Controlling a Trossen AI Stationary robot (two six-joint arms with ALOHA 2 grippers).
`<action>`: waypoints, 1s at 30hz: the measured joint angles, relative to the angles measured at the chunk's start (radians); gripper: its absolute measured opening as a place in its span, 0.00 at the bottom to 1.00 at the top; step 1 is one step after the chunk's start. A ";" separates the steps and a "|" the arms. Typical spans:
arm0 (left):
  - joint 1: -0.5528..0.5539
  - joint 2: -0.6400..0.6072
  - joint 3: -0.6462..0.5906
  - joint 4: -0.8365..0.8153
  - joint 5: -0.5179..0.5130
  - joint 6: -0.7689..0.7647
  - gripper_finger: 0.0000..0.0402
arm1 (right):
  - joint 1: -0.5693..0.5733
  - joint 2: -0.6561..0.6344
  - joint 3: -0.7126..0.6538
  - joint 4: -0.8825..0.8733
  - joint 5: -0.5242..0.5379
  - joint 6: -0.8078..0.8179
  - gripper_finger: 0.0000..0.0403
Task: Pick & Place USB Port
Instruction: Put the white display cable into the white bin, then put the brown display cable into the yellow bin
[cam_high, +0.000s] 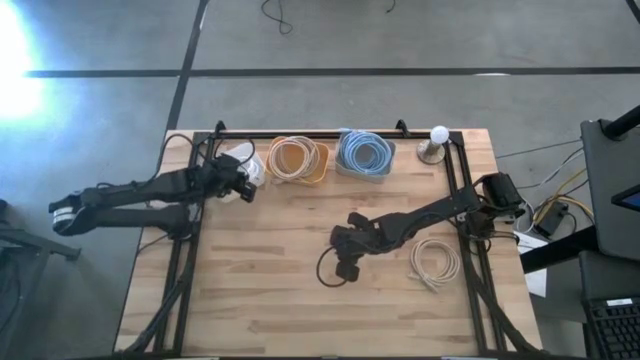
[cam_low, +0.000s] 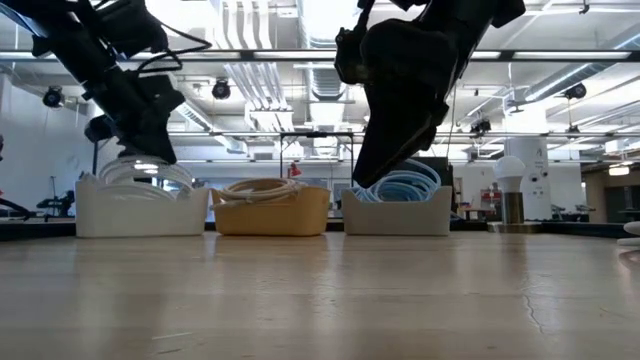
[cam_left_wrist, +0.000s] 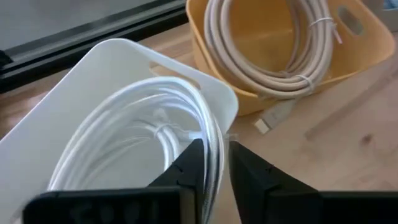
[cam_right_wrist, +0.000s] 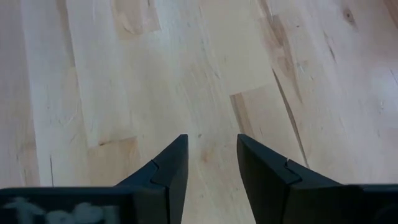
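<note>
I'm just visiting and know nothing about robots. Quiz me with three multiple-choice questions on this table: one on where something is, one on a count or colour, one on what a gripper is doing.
1. Where is the left gripper?
A. At the white bin
B. Over the loose cable
C. Beside the bulb

2. How many bins stand along the table's far edge?
A. Two
B. Three
C. Five

3. What is the right gripper holding?
A. A blue cable
B. A bulb
C. Nothing

Answers:
1. A: the left wrist view shows its fingers closed around the white cable at the white bin.
2. B: the white bin, the yellow bin and the bin with the blue cable stand in a row.
3. C: the right wrist view shows only bare table between its open fingers.
</note>
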 joint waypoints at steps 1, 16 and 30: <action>0.003 0.000 0.000 -0.002 0.000 0.003 0.17 | 0.000 0.000 0.000 0.000 0.000 0.000 0.34; 0.005 -0.001 0.113 -0.010 -0.031 0.231 0.35 | 0.018 -0.038 0.033 -0.187 -0.011 0.144 0.35; 0.004 -0.006 0.152 -0.012 -0.034 0.321 0.35 | 0.138 -0.086 0.031 -0.731 -0.012 0.632 0.34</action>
